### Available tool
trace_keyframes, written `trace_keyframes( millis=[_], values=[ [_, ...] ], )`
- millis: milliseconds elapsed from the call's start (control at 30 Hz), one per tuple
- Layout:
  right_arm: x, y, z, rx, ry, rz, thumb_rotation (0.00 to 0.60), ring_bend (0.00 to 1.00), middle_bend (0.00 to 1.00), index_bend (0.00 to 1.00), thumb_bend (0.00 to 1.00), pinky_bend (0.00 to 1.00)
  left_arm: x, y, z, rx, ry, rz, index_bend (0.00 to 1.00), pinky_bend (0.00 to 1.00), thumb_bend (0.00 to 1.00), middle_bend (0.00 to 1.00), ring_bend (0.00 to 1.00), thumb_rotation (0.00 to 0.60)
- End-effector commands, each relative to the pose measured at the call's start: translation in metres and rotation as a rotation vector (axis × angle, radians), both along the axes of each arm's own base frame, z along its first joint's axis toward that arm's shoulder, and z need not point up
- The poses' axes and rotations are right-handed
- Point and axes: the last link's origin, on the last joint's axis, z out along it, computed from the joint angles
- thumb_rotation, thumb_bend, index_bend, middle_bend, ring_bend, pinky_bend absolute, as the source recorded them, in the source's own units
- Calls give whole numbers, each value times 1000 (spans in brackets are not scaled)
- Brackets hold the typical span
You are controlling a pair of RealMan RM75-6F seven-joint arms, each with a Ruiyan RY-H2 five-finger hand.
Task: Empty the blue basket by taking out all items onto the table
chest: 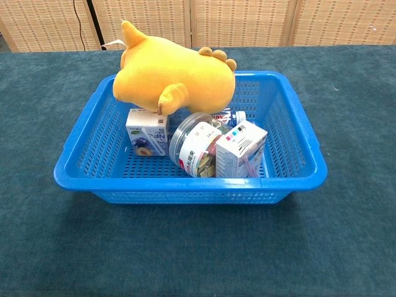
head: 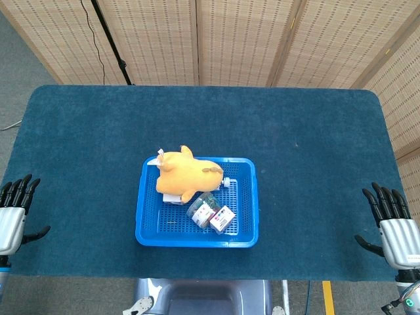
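A blue plastic basket (head: 148, 220) (chest: 86, 173) sits on the table's near middle. A yellow plush toy (head: 187, 176) (chest: 170, 77) lies across its back left part, on top of a small white carton (chest: 147, 133) (head: 172, 199). A clear round jar (chest: 195, 148) (head: 202, 210) lies on its side beside a white box (chest: 242, 148) (head: 222, 218); a small bottle (chest: 232, 117) peeks out behind them. My left hand (head: 13, 213) is at the left table edge and my right hand (head: 392, 226) at the right edge, both with fingers spread, holding nothing, far from the basket.
The dark blue cloth-covered table (head: 295, 144) has free room all around the basket. Woven screen panels (head: 236, 39) stand behind the far edge. A black cable (head: 105, 36) hangs at the back left.
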Motion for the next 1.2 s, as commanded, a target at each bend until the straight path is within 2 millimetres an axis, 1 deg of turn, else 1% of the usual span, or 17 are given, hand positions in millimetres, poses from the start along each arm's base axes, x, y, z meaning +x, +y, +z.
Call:
trace_keyframes(
  millis=[33,233,367,400,467,533,567,600,633,767,833,933,1067,1200],
  values=[
    [1,1,1,-1,-4,4,600,0,0,0,0,0,0,0,-1,-1,5,-7,0,0,8,0,0,600],
    [3,3,6,-14,-22,11,600,0,0,0,0,0,4,-1,-8,-35,-23,-28,0,0,3,0,0,600],
    [4,5,13,-34,-36,15,600,0,0,0,0,0,23,5,-10,-62,-52,-131,0,0,0,0,0,600],
    [4,5,14,-39,-41,15,600,0,0,0,0,0,31,10,-9,-62,-62,-166,0,0,0,0,0,600],
    [3,7,18,-40,-54,12,600,0,0,0,0,0,57,31,-6,-65,-66,-283,0,0,0,0,0,600],
    [2,7,20,-42,-66,7,600,0,0,0,0,0,86,51,-11,-106,-69,-400,0,0,0,0,0,600],
    [2,6,21,-41,-70,5,600,0,0,0,0,0,96,58,-13,-122,-60,-436,0,0,0,0,0,600],
    [3,6,22,-39,-75,4,600,0,0,0,0,0,111,67,-18,-135,-38,-498,0,0,0,0,0,600],
    [3,6,23,-38,-77,4,600,0,0,0,0,0,120,73,-22,-146,-31,-524,0,0,0,0,0,600],
    [3,6,25,-41,-86,4,600,0,0,0,0,0,157,98,-43,-223,-1,-563,0,0,0,0,0,600],
    [3,6,26,-43,-89,4,600,0,0,0,0,0,172,109,-56,-280,18,-562,0,0,0,0,0,600],
    [2,6,28,-49,-93,2,600,0,0,0,0,0,188,122,-72,-335,32,-555,0,0,0,0,0,600],
    [0,5,30,-56,-100,-6,600,0,0,0,0,0,206,137,-92,-350,70,-558,0,0,0,0,0,600],
    [-1,3,32,-61,-106,-12,600,0,0,0,0,0,218,148,-112,-364,81,-545,0,0,0,0,0,600]
  ],
)
